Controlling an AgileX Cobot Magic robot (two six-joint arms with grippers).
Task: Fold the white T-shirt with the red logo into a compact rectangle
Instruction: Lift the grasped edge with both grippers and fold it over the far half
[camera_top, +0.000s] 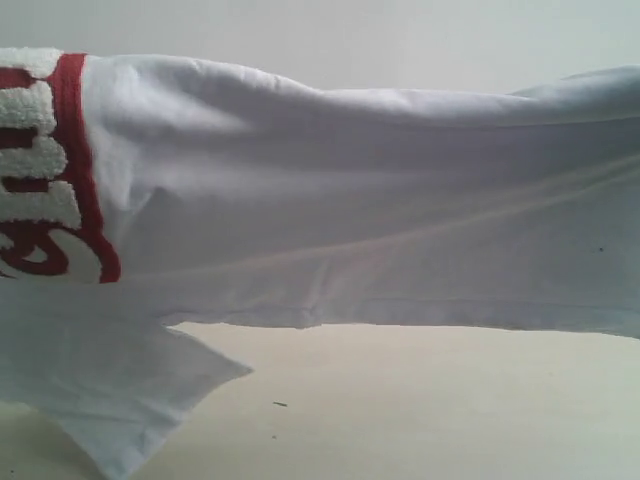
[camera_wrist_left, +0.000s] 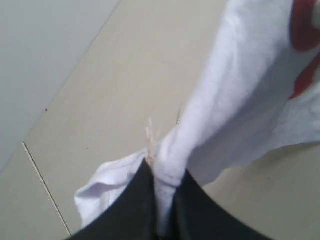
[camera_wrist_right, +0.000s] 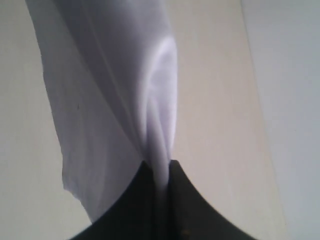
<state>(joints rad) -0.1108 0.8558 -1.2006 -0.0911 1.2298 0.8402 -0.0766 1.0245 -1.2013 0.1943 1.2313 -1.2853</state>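
Both arms grip cloth - the left gripper (camera_wrist_left: 164, 200) and the right gripper (camera_wrist_right: 161, 186) each clamp a bunched fold of the white T-shirt (camera_top: 380, 210), stretched above the table (camera_top: 450, 410) - the red logo (camera_top: 72, 150) towards the left gripper's end.

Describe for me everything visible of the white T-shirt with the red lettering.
The thin, wrinkled white T-shirt, cotton by its look, hangs stretched across the exterior view above the pale beige table. At that view's left edge shows part of the red logo, fuzzy white letters outlined in red. A loose flap droops at lower left; whether it touches the table is unclear. The left gripper and the right gripper each pinch a bunched fold of the cloth.
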